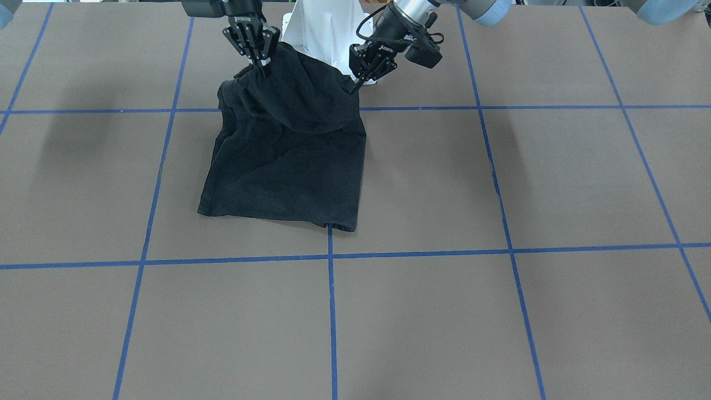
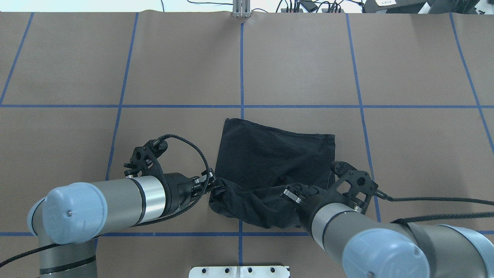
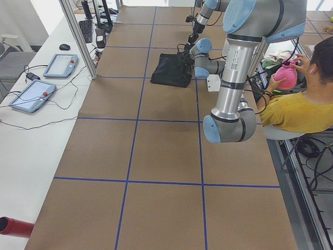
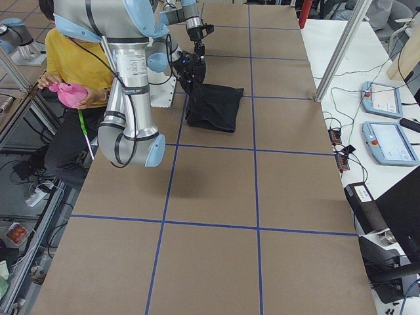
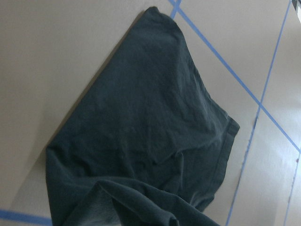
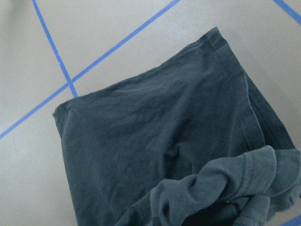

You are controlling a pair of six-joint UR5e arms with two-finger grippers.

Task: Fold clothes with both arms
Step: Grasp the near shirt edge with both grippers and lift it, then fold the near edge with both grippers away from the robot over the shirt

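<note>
The clothes are one black T-shirt (image 1: 289, 166), folded over. Its far part lies flat on the brown table (image 2: 77, 69); its edge nearest the robot is lifted and bunched. My left gripper (image 1: 354, 86) is shut on one raised corner, and my right gripper (image 1: 262, 68) is shut on the other. From overhead, the left gripper (image 2: 216, 186) and right gripper (image 2: 295, 193) hold that edge between them, and the T-shirt (image 2: 270, 154) sags there. Both wrist views look down on the dark cloth (image 5: 141, 132) (image 6: 160, 141). No graphic or logo shows.
Blue tape lines (image 1: 331, 311) divide the table into squares. The white base pedestal (image 1: 325, 28) stands just behind the shirt. A seated person in a yellow shirt (image 3: 296, 109) holds a pink object beside the robot. Control tablets (image 3: 60, 65) lie on the side bench.
</note>
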